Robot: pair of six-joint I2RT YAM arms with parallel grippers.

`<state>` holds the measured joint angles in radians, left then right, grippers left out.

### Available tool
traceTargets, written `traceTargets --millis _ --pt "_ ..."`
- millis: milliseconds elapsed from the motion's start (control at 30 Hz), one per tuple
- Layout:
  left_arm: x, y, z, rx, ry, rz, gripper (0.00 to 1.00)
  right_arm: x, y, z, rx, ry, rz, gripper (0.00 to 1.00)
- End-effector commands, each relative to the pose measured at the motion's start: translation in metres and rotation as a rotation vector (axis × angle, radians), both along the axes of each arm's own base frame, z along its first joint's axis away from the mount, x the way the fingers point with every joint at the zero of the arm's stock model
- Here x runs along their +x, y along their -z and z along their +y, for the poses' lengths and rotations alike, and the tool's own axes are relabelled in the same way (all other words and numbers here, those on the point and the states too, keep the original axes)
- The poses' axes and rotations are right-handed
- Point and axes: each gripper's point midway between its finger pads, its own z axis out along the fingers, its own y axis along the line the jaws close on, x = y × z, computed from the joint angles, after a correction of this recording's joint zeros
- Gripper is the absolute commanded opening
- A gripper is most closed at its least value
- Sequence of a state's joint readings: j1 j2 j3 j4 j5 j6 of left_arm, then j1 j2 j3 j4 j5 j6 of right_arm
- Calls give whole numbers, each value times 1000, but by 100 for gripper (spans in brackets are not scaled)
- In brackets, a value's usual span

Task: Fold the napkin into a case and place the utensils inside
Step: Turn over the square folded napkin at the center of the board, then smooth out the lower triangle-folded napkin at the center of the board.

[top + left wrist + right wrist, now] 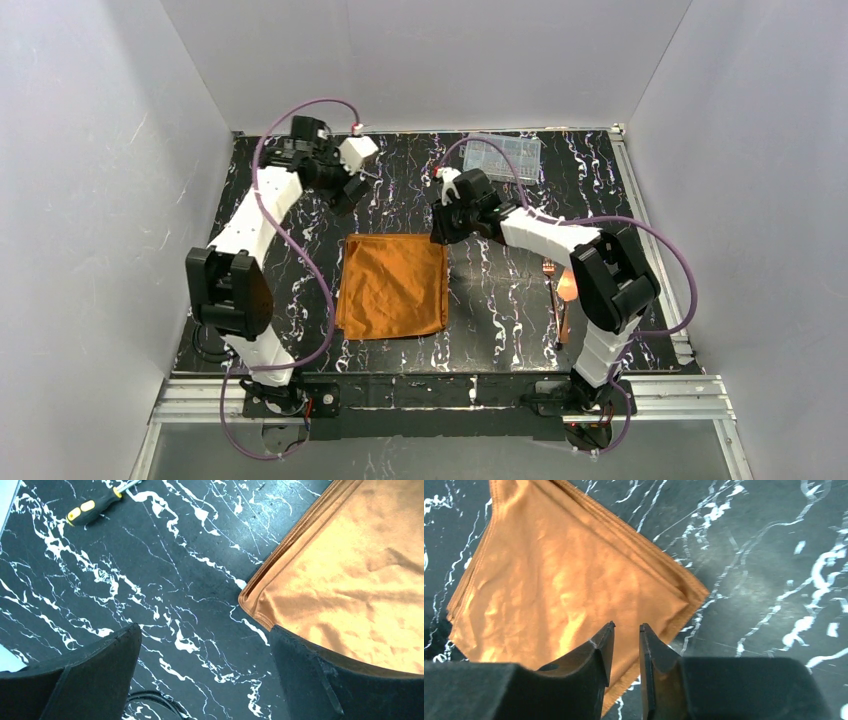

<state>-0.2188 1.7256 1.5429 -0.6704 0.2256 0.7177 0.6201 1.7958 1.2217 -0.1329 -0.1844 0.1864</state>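
Rust-orange square cloth napkin (392, 286): lay folded flat, mid-table. Copper-coloured metal utensils (553, 285): lay well right of it. Clear plastic compartment box (503, 157): far edge, contents indiscernible. Spread wide, empty: left gripper (204, 635). Narrowly parted, empty, above napkin corner: right gripper (626, 630).

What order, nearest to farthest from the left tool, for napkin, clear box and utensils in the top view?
1. napkin, table centre, just nearward of the left tool.
2. clear box, far edge, right of centre.
3. utensils, toward the right edge.
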Motion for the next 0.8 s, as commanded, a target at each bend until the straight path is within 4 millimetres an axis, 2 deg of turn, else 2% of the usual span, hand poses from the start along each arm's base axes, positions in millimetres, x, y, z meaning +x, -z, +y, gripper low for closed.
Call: traceTargets --millis 0,133,267,367,667,767 --pt "-39 9 -3 -167 27 159 99 -4 8 15 66 13 24 29" --pt "-75 32 -5 -170 124 200 98 1 20 18 46 20 56 27" --pt "-92 68 5 -84 142 275 85 7 26 12 -9 43 57 27" --pt "-88 82 7 -69 128 309 73 9 32 9 -29 56 62 26" --pt "-53 103 6 -55 66 309 63 17 44 5 -67 87 73 38" --pt "-46 108 7 -47 55 314 53 20 45 2 -67 95 81 39"
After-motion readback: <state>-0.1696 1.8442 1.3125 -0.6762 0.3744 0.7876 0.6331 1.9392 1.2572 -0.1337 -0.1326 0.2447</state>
